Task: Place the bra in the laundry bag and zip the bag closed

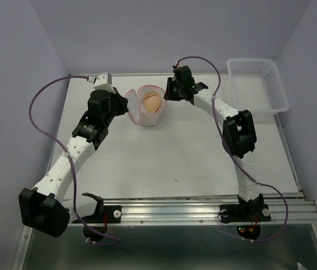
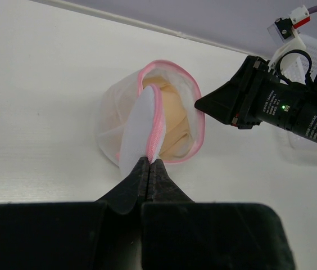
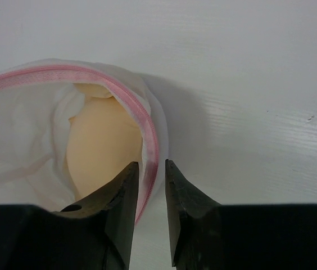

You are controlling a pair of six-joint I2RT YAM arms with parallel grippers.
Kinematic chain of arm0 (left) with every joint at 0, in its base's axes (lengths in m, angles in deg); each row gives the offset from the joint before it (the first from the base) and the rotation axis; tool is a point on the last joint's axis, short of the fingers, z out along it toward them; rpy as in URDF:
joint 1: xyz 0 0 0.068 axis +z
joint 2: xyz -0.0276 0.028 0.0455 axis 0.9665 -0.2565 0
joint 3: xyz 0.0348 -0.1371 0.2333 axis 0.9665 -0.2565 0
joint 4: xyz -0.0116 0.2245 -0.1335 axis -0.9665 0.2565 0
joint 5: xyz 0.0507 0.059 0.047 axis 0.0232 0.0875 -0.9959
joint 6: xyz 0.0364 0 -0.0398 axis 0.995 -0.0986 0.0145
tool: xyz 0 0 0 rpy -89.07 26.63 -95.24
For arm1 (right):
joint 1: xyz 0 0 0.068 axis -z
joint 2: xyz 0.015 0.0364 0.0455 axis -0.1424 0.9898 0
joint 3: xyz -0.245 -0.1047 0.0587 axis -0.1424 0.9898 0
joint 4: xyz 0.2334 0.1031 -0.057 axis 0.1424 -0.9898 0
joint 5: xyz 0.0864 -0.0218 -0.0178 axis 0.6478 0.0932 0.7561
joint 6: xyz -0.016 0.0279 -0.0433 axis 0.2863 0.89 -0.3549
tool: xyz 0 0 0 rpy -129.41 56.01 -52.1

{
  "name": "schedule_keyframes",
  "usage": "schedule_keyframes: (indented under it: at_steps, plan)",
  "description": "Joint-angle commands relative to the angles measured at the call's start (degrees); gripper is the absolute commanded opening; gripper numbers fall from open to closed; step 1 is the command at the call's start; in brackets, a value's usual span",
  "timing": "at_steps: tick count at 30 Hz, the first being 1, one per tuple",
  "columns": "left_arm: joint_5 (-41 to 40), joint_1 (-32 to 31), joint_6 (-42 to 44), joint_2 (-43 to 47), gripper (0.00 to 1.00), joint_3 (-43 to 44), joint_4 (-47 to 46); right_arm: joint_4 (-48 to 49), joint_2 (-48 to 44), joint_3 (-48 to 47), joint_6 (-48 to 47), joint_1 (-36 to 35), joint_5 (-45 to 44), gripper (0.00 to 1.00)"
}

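The laundry bag [image 1: 149, 112], white mesh with pink zipper edging, stands open at the table's far middle. The tan bra [image 1: 150, 102] lies inside it and shows in the left wrist view [image 2: 175, 121] and the right wrist view [image 3: 99, 146]. My left gripper [image 2: 149, 161] is shut on the pink edge of the bag's lid flap [image 2: 141, 126], on the bag's left side. My right gripper [image 3: 151, 164] is open, its jaws straddling the bag's pink rim [image 3: 147, 146] on the right side, with a narrow gap left.
A rigid white slotted basket [image 1: 258, 89] stands at the far right of the table. The right arm's wrist [image 2: 271, 101] is close to the bag in the left wrist view. Purple walls enclose the table on three sides.
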Motion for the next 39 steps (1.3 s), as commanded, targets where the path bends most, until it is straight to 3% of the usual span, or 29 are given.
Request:
schedule_keyframes:
  at_steps: [1, 9, 10, 11, 17, 21, 27, 37, 39]
  plan:
    - [-0.85, -0.19, 0.63, 1.97, 0.00, 2.59, -1.78, 1.65, 0.18, -0.79, 0.38, -0.09, 2.94, 0.29]
    - [-0.23, -0.27, 0.37, 2.32, 0.00, 3.47, -1.87, 1.91, -1.13, -0.26, -0.15, -0.09, 4.35, 0.11]
    - [-0.32, -0.27, 0.37, 2.49, 0.00, 3.55, -1.96, 2.17, -1.48, 0.43, -0.32, -0.09, 4.27, 0.02]
    - [-0.32, -0.27, 0.37, 2.49, 0.00, 3.64, -1.96, 2.35, -1.92, 0.88, -0.32, -0.09, 4.61, 0.01]
    - [2.93, -0.27, -1.11, -1.01, 0.00, 8.03, -1.78, 6.12, -6.66, 7.02, -0.24, -0.09, 7.78, 0.01]
    - [6.19, -0.54, -3.48, -7.85, 0.00, 13.73, 0.85, 8.94, -9.13, 11.86, 0.56, -0.09, 9.45, 0.01]
    - [-4.09, -3.43, -4.99, -16.04, 0.00, 22.88, 10.51, 12.37, -12.55, 16.87, 0.73, -0.62, 9.63, 0.01]
    - [-7.70, -5.90, -5.79, -20.35, 0.00, 30.62, 17.28, 12.37, -16.69, 20.30, -3.13, -3.87, -0.81, 0.01]
    - [-11.12, -6.25, -5.08, -21.23, 0.00, 34.38, 22.19, 12.28, -17.39, 21.09, -4.54, -3.87, -3.02, 0.01]
